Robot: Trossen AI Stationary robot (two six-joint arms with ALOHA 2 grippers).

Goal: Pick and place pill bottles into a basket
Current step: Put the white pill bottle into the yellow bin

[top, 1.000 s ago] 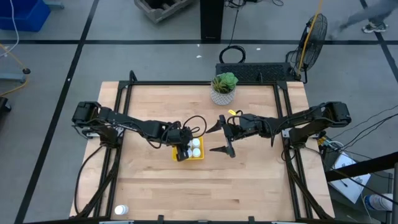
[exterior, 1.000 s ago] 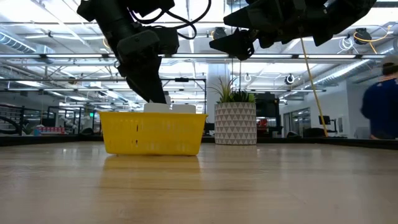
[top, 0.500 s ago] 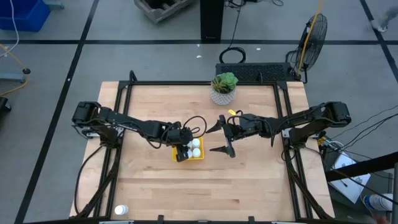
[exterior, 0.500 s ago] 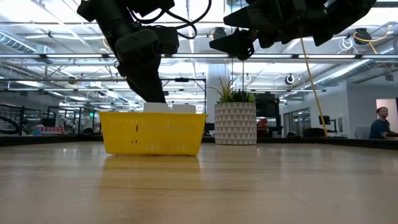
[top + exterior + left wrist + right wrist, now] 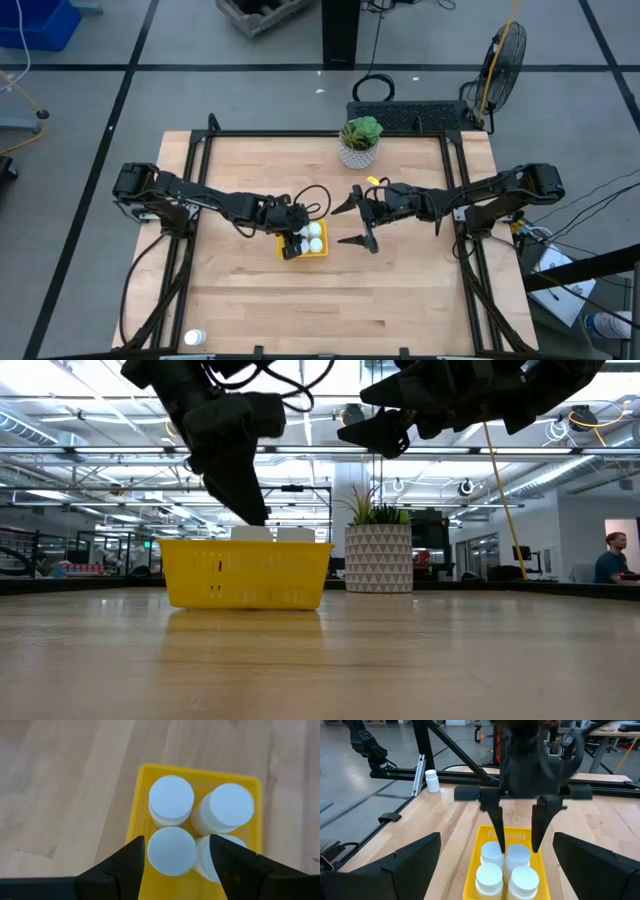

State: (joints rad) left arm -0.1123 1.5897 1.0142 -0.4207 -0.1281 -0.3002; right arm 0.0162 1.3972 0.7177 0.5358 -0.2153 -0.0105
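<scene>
The yellow basket (image 5: 322, 251) sits at the table's middle with several white pill bottles standing upright in it. My left gripper (image 5: 176, 837) hangs over the basket, slanting down, and is open. Its fingers (image 5: 131, 865) stand on either side of one bottle's cap (image 5: 171, 851) with narrow gaps. That bottle rests on the basket floor beside three others (image 5: 171, 800) (image 5: 222, 810). One more bottle (image 5: 195, 338) stands alone at the table's near left corner. My right gripper (image 5: 352, 222) is open and level just right of the basket, with nothing between its fingers.
A white patterned pot with a green plant (image 5: 359, 145) stands at the table's far edge, behind the basket. Black frame rails (image 5: 190, 200) run along the table's left and right sides. Bare wood lies in front of the basket toward the near edge.
My left gripper's fingers have spread apart over the basket and let go of the bottle between them, which stays upright in the basket. The arm itself has kept its place.
</scene>
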